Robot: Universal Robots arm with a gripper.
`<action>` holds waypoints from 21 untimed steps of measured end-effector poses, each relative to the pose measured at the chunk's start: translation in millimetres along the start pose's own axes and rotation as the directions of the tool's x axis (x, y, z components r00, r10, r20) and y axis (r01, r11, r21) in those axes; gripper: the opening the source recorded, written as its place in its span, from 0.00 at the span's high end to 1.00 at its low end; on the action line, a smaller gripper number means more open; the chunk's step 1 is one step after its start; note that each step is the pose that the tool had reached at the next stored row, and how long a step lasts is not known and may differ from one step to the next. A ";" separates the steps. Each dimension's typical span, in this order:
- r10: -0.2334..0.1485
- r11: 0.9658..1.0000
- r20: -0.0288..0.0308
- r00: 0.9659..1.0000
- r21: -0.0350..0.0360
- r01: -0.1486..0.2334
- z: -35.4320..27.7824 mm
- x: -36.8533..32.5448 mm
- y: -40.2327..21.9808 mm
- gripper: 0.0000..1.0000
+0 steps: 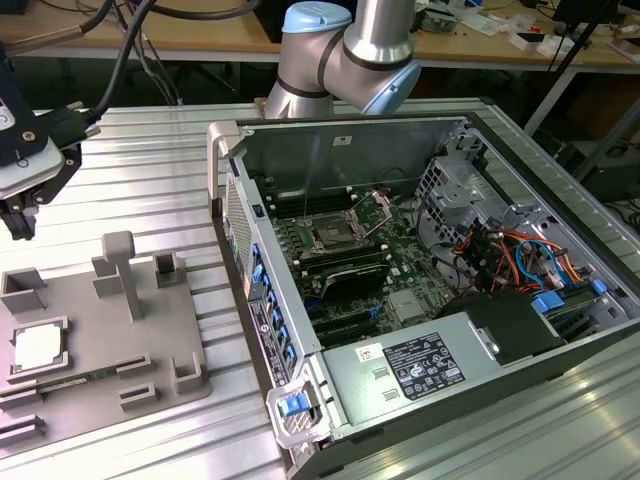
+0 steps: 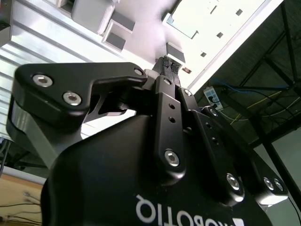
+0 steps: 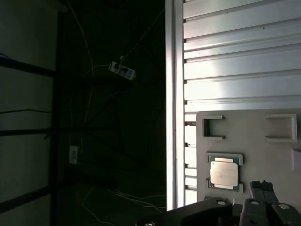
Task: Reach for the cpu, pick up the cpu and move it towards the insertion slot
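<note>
On the grey fixture [image 3: 244,136], the cpu [image 3: 223,173] lies near the fingers [image 3: 257,187], untouched; the fingers are together, empty.

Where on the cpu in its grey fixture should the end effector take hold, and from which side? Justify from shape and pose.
Probably two opposite thin edges of the cpu, coming straight down from above. It lies flat, shiny face up, in a shallow seat on the grey fixture, so only its rim offers grip. Raised lips flank two sides, leaving the other two freer.
</note>
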State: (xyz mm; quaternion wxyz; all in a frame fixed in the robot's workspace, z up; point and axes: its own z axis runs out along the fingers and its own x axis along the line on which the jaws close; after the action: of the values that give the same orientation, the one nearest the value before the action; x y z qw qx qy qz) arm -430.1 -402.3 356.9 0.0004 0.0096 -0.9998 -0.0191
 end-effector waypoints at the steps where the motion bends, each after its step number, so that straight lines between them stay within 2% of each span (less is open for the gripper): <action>1: 0.000 1.000 0.000 1.000 0.000 0.000 0.0 0.9 0.0 0.89; 10: 0.000 1.000 0.000 1.000 0.000 0.000 0.0 9.7 0.0 0.89; 21: 0.000 1.000 0.000 1.000 0.000 0.000 -0.1 23.8 -0.5 0.89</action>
State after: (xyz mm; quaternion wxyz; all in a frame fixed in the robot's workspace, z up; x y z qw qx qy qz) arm -453.8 -403.2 357.0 0.0005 0.0095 -0.9998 -0.0191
